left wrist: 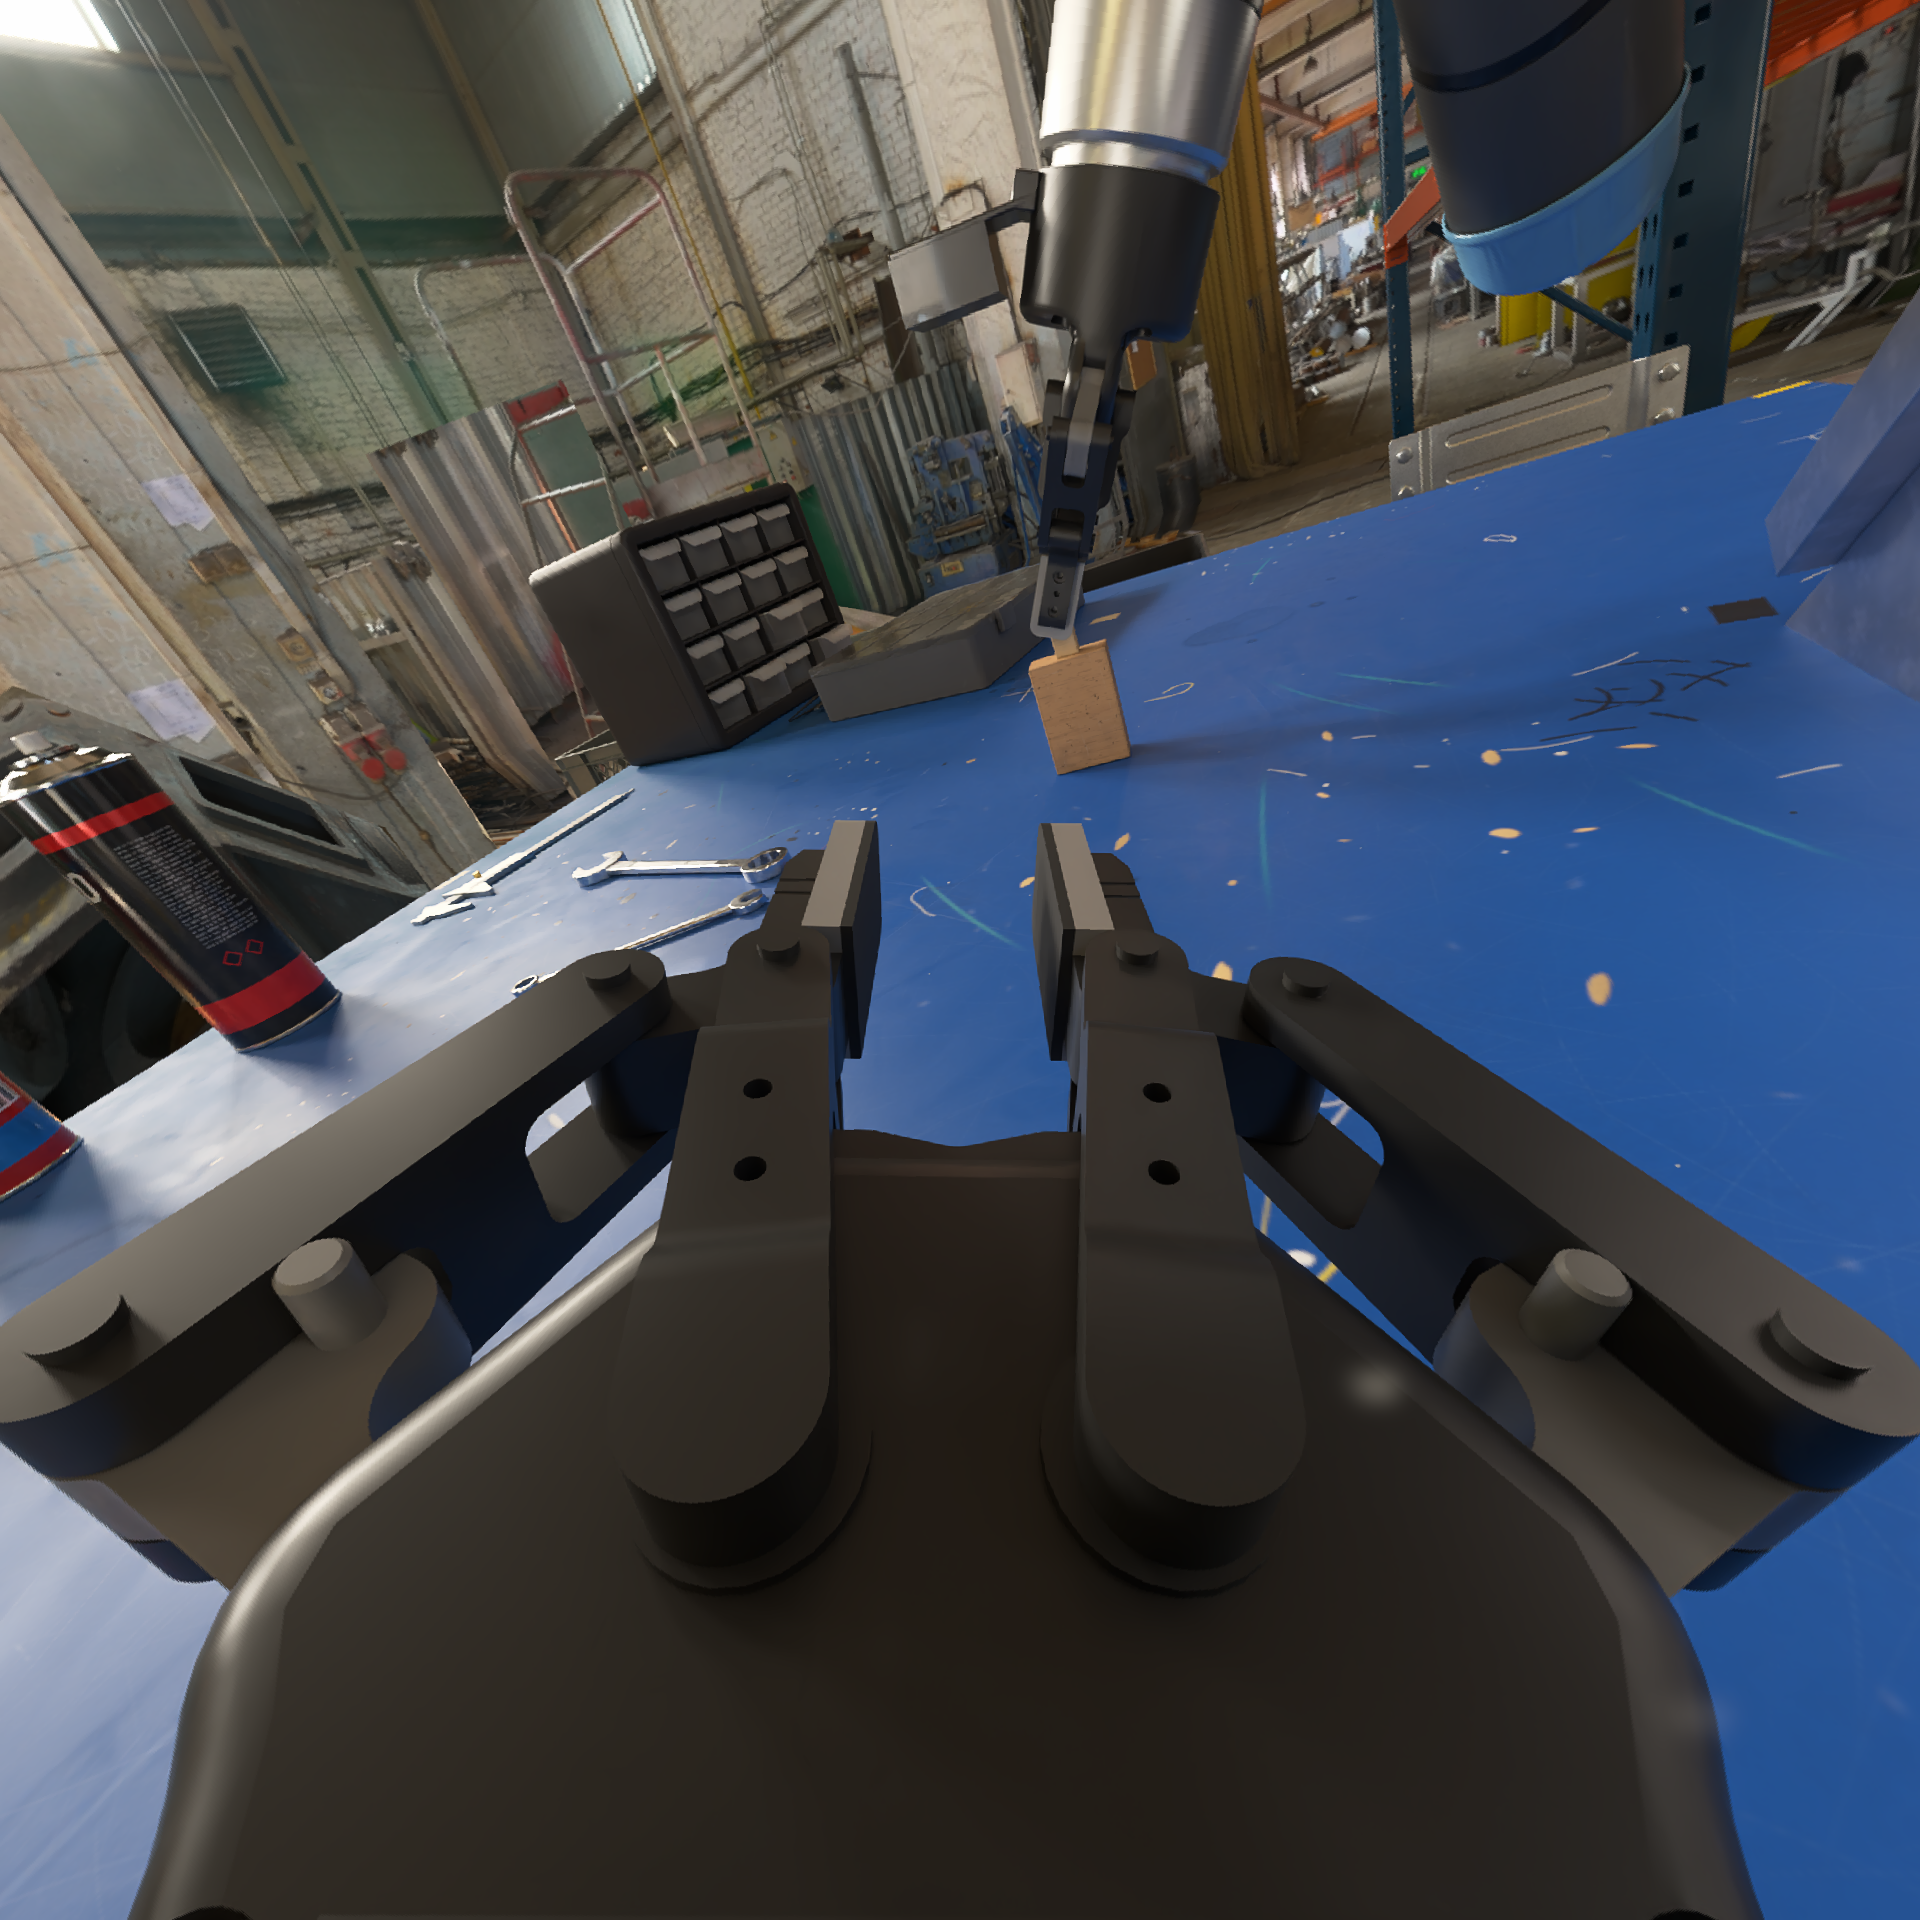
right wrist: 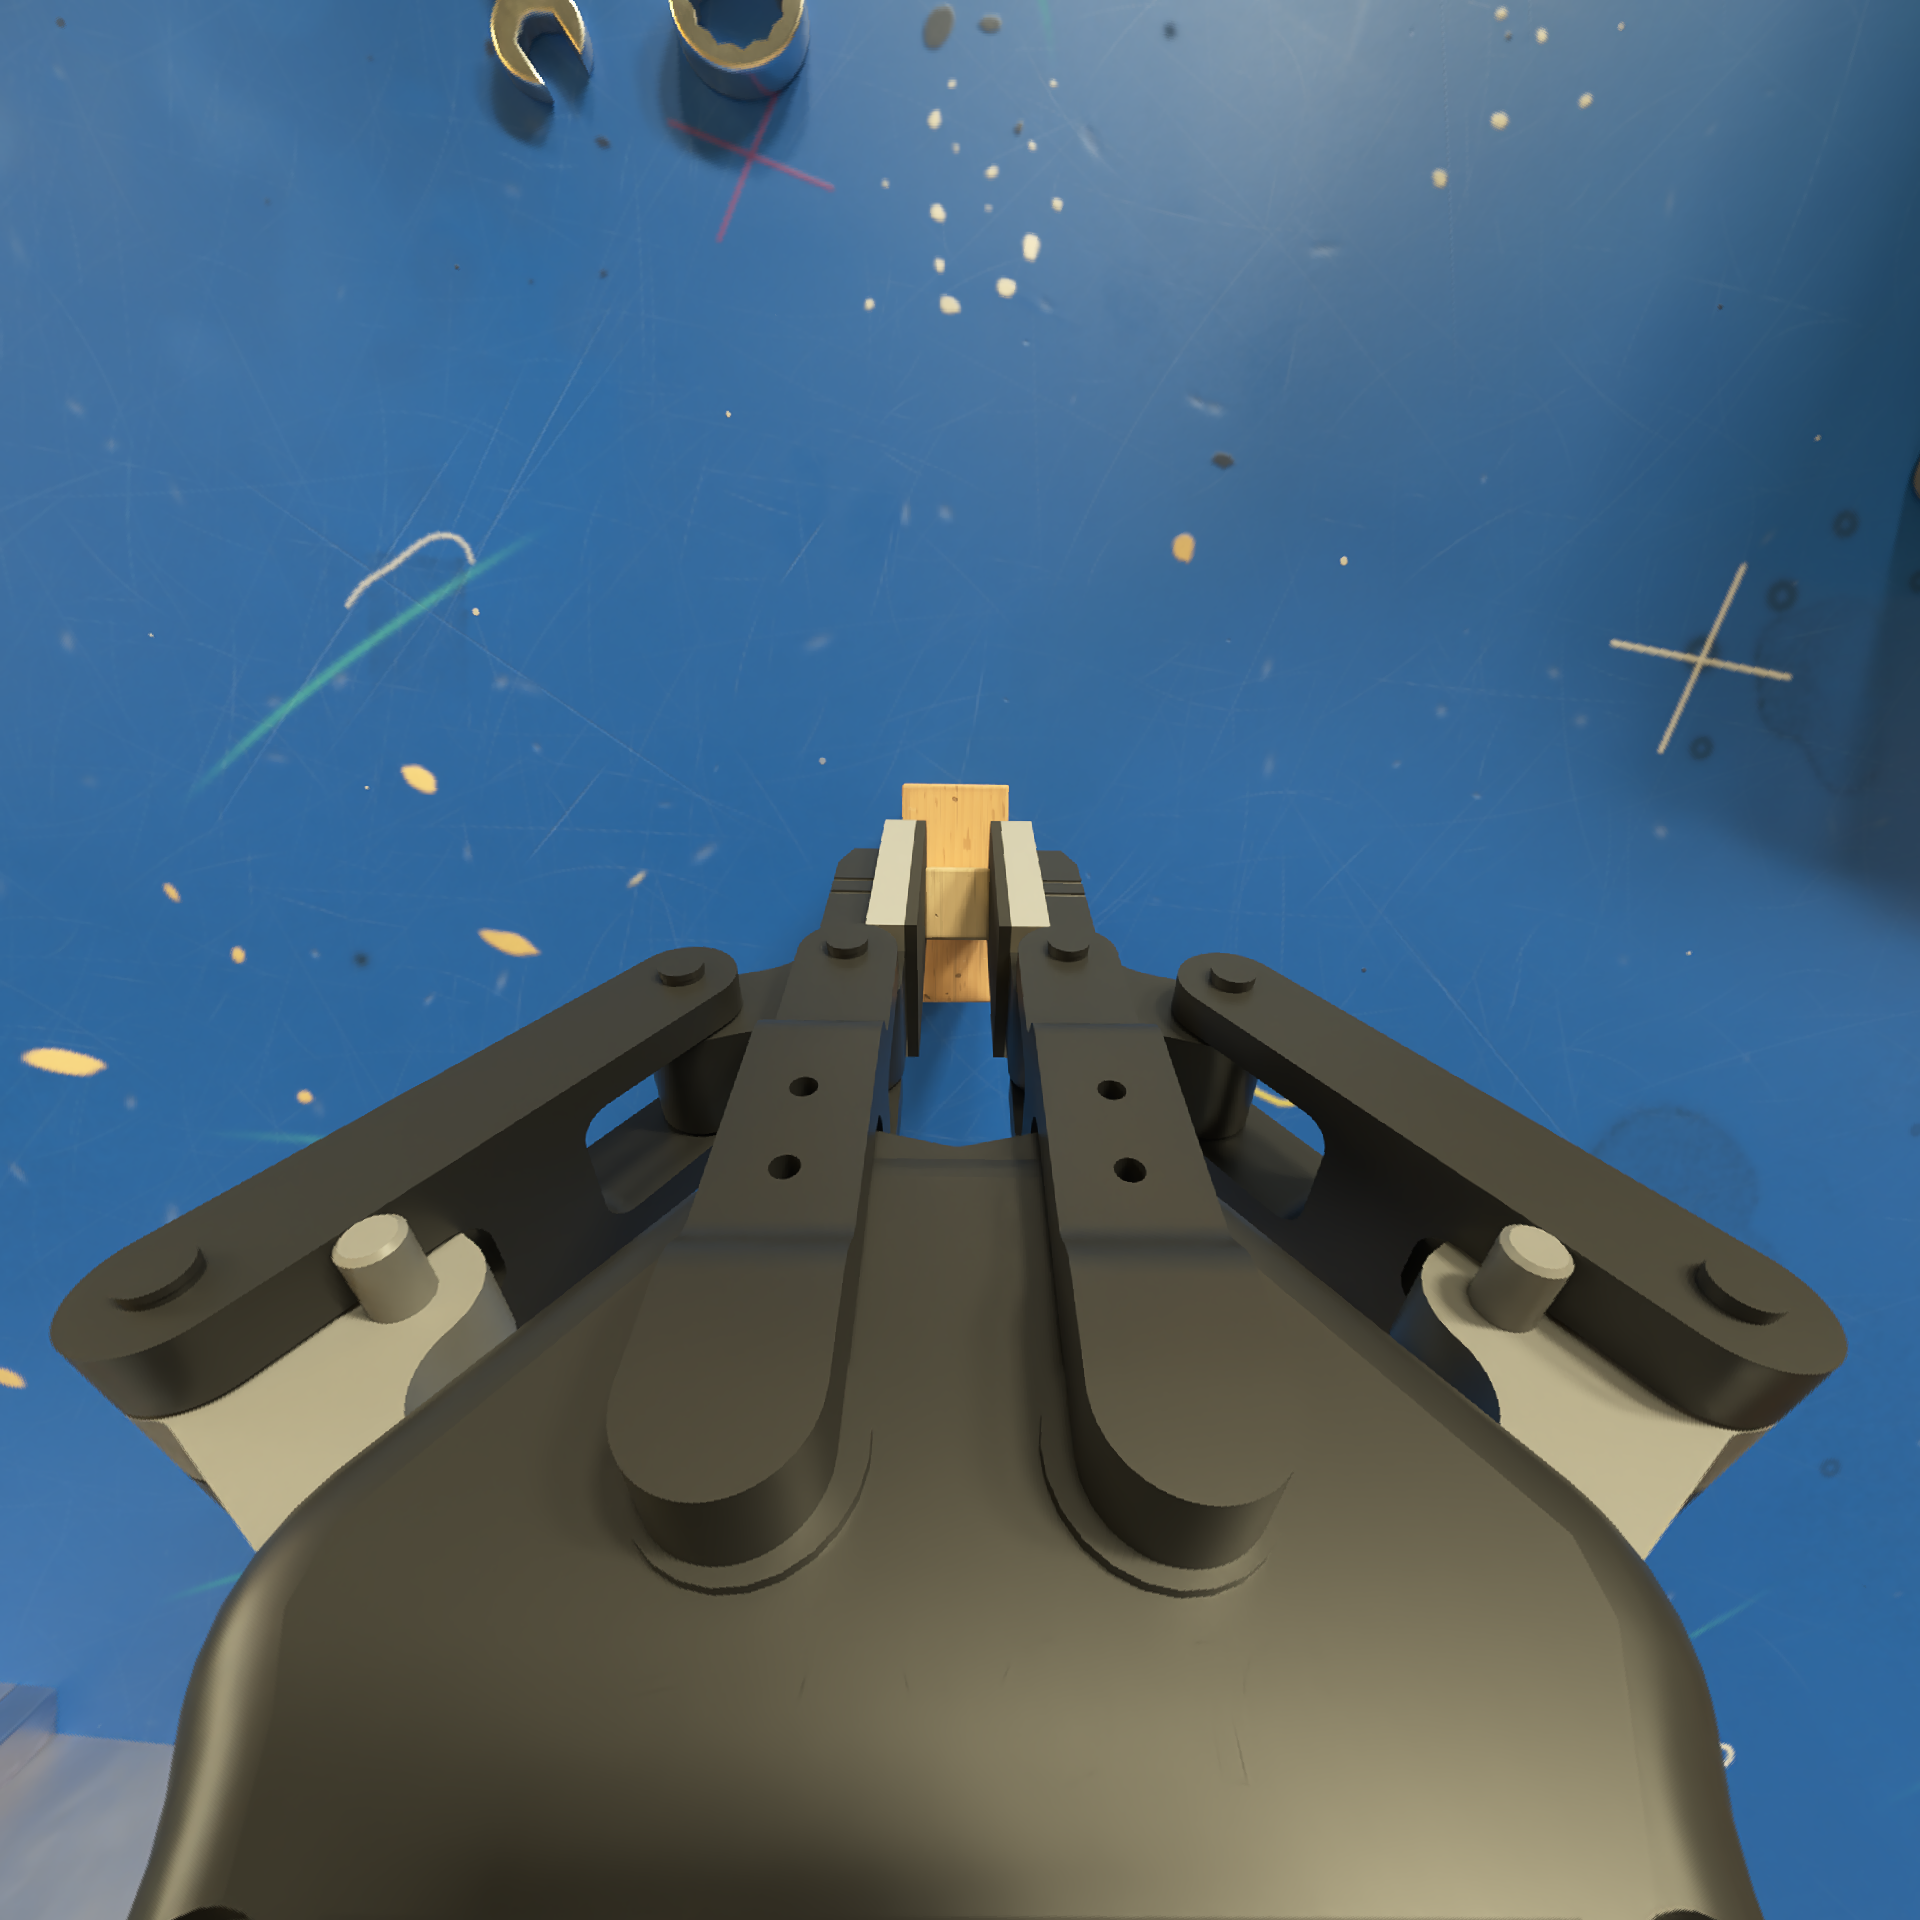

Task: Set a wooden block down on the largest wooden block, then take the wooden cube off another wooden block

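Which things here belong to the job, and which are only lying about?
Job:
small block, gripped in the right pincer
large block under it
left pincer, open and empty

Lying about:
wrenches
spray can
drawer cabinet
grey case

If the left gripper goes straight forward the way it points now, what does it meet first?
Probably the bare blue table. The left gripper is open and empty, tilted down at the tabletop. The tall wooden block, with the right gripper on top of it, stands farther along, though depth is uncertain.
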Available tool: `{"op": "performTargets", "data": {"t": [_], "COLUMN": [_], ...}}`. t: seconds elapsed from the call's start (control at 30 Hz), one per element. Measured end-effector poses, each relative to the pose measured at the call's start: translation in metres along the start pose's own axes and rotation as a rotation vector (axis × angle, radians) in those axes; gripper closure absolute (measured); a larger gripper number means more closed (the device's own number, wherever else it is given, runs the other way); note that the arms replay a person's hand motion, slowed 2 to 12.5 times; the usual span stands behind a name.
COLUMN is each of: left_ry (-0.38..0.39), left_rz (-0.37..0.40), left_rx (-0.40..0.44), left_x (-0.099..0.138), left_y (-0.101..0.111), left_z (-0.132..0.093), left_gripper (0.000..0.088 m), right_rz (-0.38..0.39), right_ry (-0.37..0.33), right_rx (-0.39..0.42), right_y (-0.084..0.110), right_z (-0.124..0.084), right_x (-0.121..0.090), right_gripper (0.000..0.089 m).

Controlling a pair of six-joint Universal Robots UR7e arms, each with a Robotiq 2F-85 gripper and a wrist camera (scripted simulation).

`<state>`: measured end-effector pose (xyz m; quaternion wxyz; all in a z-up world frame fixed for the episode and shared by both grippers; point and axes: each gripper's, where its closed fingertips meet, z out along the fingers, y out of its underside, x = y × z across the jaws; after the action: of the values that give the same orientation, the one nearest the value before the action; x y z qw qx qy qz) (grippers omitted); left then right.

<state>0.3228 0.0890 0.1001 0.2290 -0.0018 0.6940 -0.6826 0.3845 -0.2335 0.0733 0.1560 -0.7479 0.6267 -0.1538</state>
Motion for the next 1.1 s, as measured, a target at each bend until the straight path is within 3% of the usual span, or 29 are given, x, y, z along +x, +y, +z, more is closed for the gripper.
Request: {"op": "performTargets", "data": {"t": [0.27, 0.3, 0.4, 0.6, 0.83, 1.1], "left_ry": [-0.011, -0.013, -0.021, -0.041, -0.069, -0.082], "left_rz": [-0.014, -0.016, -0.024, -0.046, -0.076, -0.101], "left_rx": [-0.007, -0.008, -0.012, -0.018, -0.025, -0.021], "left_x": [-0.003, -0.003, -0.005, -0.01, -0.017, -0.02], "left_y": [0.001, 0.002, 0.002, 0.004, 0.005, 0.005], "left_z": [0.0, 0.0, 0.0, 0.001, 0.001, 0.0], "left_gripper": [0.0607, 0.0607, 0.0606, 0.0605, 0.0605, 0.0613], "right_rz": [-0.026, -0.027, -0.031, -0.037, -0.098, -0.276], "right_ry": [0.046, 0.052, 0.066, 0.068, 0.027, -0.052], "right_rx": [0.007, 0.013, 0.038, 0.146, 0.316, 0.46], "right_y": [-0.002, -0.002, -0.006, -0.021, -0.048, -0.081], "right_z": [-0.003, -0.004, -0.009, -0.027, -0.055, -0.08], "right_x": [0.001, 0.0, -0.002, -0.018, -0.059, -0.131], "right_gripper": [0.0788, 0.0773, 0.0618, 0.0635, 0.0673, 0.0724]}}
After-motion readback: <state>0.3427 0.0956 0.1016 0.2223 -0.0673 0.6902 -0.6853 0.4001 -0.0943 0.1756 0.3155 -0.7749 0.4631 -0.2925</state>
